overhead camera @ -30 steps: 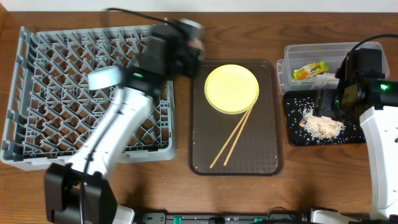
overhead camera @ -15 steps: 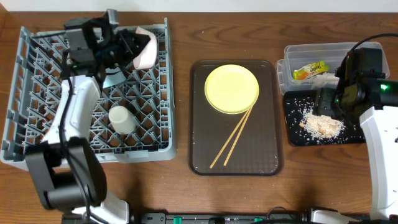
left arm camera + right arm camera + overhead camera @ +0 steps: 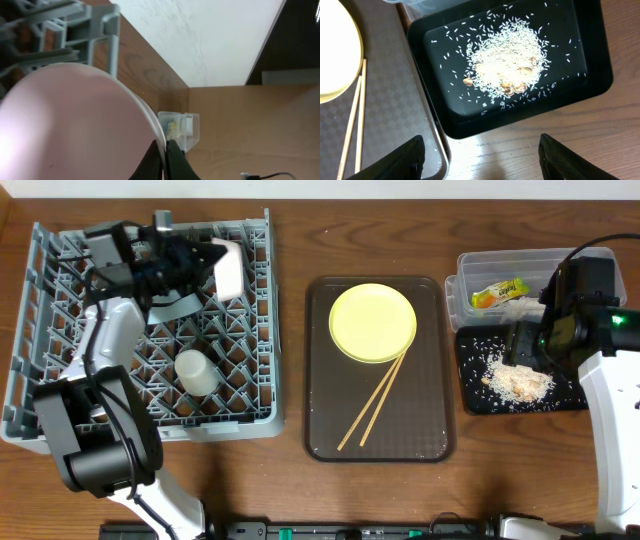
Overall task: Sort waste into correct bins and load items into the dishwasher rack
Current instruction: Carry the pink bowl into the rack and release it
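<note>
My left gripper (image 3: 210, 264) is shut on the rim of the white bowl (image 3: 229, 268) and holds it on edge over the far side of the grey dishwasher rack (image 3: 60, 395). In the left wrist view the fingers pinch the bowl's rim (image 3: 165, 150). A pale blue bowl (image 3: 172, 306) shows partly under the arm. A small white cup (image 3: 195, 372) stands in the rack. The yellow plate (image 3: 372, 322) and two chopsticks (image 3: 375, 402) lie on the brown tray (image 3: 325, 430). My right gripper (image 3: 482, 160) is open above the black tray (image 3: 590, 75) of rice scraps (image 3: 505, 60).
The clear tub (image 3: 470, 265) at the far right holds the green-and-orange wrapper (image 3: 498, 293) and white paper (image 3: 522, 306). The black tray (image 3: 475, 395) sits just in front of it. Black gear with green parts lies along the table's front edge.
My left arm swung from the brown tray to the rack's far side with the white bowl, and the cup now shows in the rack. The right arm has not moved.
</note>
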`<state>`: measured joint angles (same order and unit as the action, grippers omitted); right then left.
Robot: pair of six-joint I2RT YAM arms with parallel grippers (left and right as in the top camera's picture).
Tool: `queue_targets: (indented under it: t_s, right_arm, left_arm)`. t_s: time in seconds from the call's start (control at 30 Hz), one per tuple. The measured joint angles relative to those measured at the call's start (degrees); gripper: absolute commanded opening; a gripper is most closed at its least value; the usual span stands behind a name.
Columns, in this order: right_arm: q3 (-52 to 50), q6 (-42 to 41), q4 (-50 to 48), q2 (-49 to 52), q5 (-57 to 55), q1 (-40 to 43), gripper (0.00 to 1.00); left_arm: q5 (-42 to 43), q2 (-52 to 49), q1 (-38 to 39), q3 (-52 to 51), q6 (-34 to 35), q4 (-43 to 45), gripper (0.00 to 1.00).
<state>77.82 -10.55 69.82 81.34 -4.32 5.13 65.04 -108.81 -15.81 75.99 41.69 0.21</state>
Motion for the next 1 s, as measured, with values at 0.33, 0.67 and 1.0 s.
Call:
queue_targets:
  t_s: [0.33,0.67,1.0]
  right_arm:
    - [0.0,0.0,0.2,0.0,0.0,0.0,0.71]
    - [0.0,0.0,0.1,0.0,0.0,0.0,0.71]
    - [0.0,0.0,0.0,0.0,0.0,0.0,0.71]
  left_arm:
    - [-1.1,-1.1,-4.5,0.0,0.9,-1.2,0.25]
    - [-2.6,-1.6,-7.4,0.0,0.1,-1.2,0.54]
    - [-3.2,-0.2,-7.7,-0.1,-2.3,-1.9,0.57]
